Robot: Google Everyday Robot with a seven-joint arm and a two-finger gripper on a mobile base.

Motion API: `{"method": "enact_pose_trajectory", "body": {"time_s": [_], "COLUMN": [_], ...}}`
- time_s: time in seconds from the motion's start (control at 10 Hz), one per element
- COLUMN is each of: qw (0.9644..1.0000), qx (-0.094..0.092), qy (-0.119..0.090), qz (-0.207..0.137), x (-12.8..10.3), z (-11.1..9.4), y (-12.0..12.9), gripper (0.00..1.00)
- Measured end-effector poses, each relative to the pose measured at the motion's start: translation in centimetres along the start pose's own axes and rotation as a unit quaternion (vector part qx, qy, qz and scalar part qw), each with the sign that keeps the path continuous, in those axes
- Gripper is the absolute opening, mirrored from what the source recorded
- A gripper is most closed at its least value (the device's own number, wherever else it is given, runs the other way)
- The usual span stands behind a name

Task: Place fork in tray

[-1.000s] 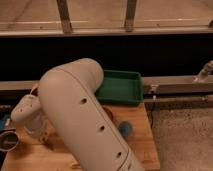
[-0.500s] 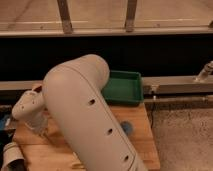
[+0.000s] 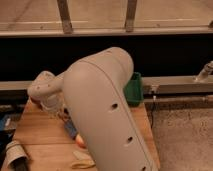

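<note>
My big white arm (image 3: pixel 100 115) fills the middle of the view. Its wrist (image 3: pixel 46 92) hangs over the back left of the wooden table (image 3: pixel 37 135). The gripper (image 3: pixel 57 112) sits just below the wrist, shut and mostly hidden by the arm; I cannot see whether anything is in it. Only a strip of the green tray (image 3: pixel 134 89) shows at the arm's right side, at the table's back right. The fork is hidden from view.
An orange object, a blue one (image 3: pixel 73 131) and a pale yellowish one (image 3: pixel 82 161) lie on the table against the arm's left side. A grey object (image 3: pixel 15 152) sits at the front left corner. A dark ledge with a metal rail (image 3: pixel 175 85) runs behind the table.
The arm has swung to the right and now covers most of the tray. The wrist has moved right and slightly up.
</note>
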Motion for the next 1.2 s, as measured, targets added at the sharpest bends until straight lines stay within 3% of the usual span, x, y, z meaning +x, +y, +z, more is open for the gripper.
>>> {"method": "enact_pose_trajectory", "body": {"time_s": [0.3, 0.4, 0.6, 0.8, 1.0, 1.2], "qw": [0.9992, 0.9982, 0.9953, 0.9897, 0.9862, 0.9866], "qx": [-0.003, -0.006, -0.006, -0.001, 0.000, -0.002], "qy": [-0.019, -0.028, -0.040, -0.065, -0.082, -0.082], "qz": [0.035, 0.053, 0.088, 0.128, 0.144, 0.141], "x": [1.2, 2.0, 3.5, 5.8, 7.3, 7.0], "z": [-2.8, -4.0, -6.4, -8.7, -9.6, -9.6], "y": [-7.2, -10.6, -16.5, -21.3, -23.5, -23.1], "gripper": [0.00, 0.00, 0.00, 0.00, 0.00, 0.00]}}
